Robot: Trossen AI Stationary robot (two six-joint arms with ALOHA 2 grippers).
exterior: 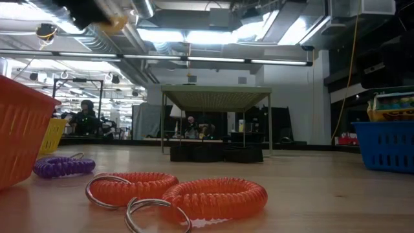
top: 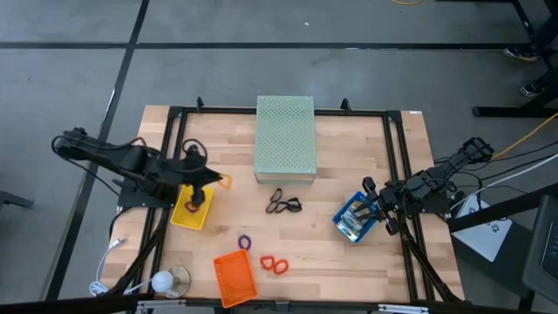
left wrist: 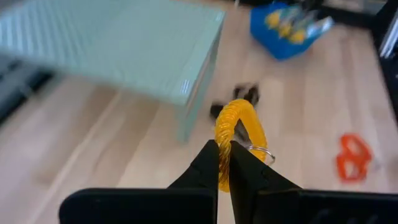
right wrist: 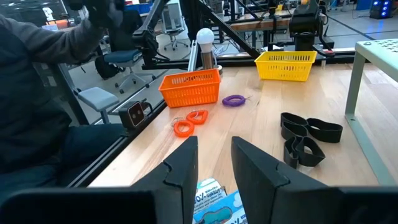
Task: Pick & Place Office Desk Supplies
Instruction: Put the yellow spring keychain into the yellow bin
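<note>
My left gripper is shut on a yellow-orange coil ring, raised over the table just beyond the yellow tray's far right corner. In the low view the ring shows high at the top left. My right gripper stands mostly shut at the blue tray, above the printed packets lying in it. Black loops lie mid-table. A purple ring and two red-orange rings lie nearer the front. My left gripper pinches the coil ring's near arc between its two fingertips. The ring sticks out past the fingertips, lifted clear of the table, and its small metal key ring dangles at one side.
A large pale green perforated platform on legs stands at the table's far middle. An orange tray sits at the front, with a white bulb-topped object to its left. Bare wood lies between the black loops and the yellow tray.
</note>
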